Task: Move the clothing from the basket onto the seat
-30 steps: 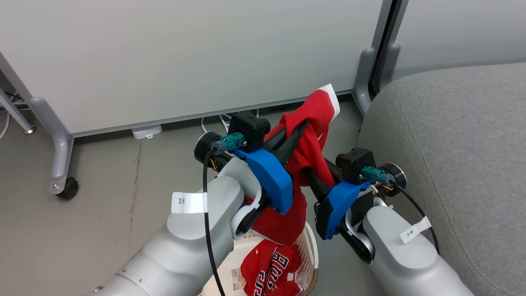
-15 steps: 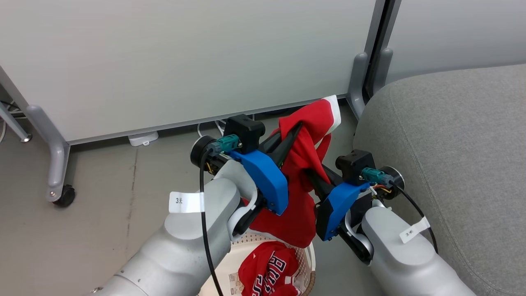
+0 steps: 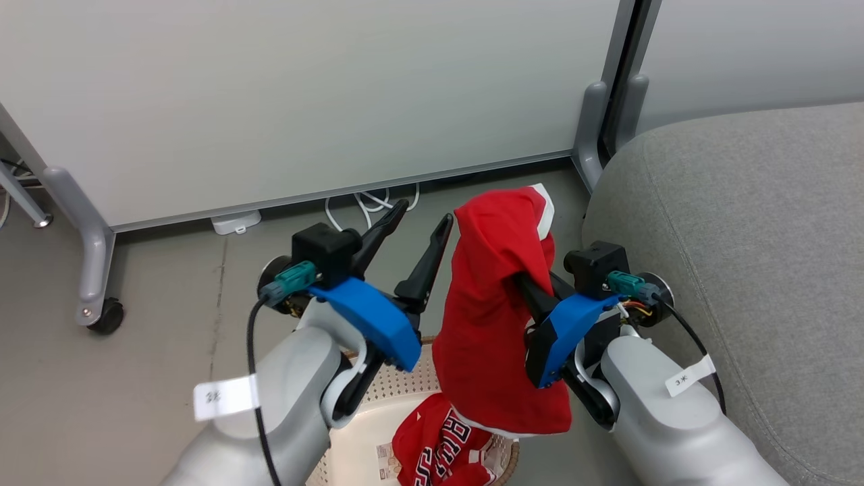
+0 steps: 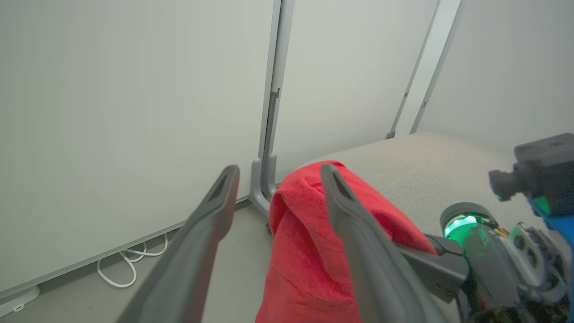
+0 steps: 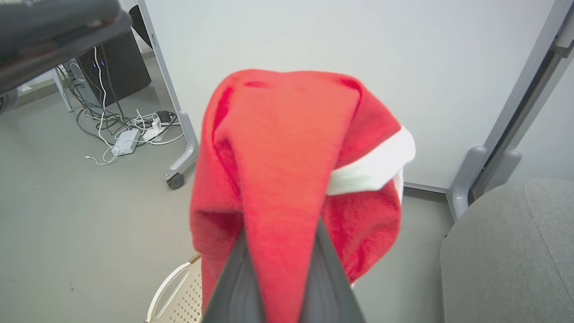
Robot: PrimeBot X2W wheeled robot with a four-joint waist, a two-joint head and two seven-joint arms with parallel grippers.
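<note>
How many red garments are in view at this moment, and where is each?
2. One red garment hangs from the shut right gripper above the basket; the lettered garment lies in the basket. More may be hidden beneath it.

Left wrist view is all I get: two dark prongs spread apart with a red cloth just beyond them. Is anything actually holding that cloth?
Observer: Yes. The right gripper is shut on the red garment, which hangs from it.
Operator: Is there any more laundry around?
Observer: One piece, a red lettered garment, lies in the basket underneath.
Operator: Is the held one all red?
Observer: No, it has a white band along one edge.
</note>
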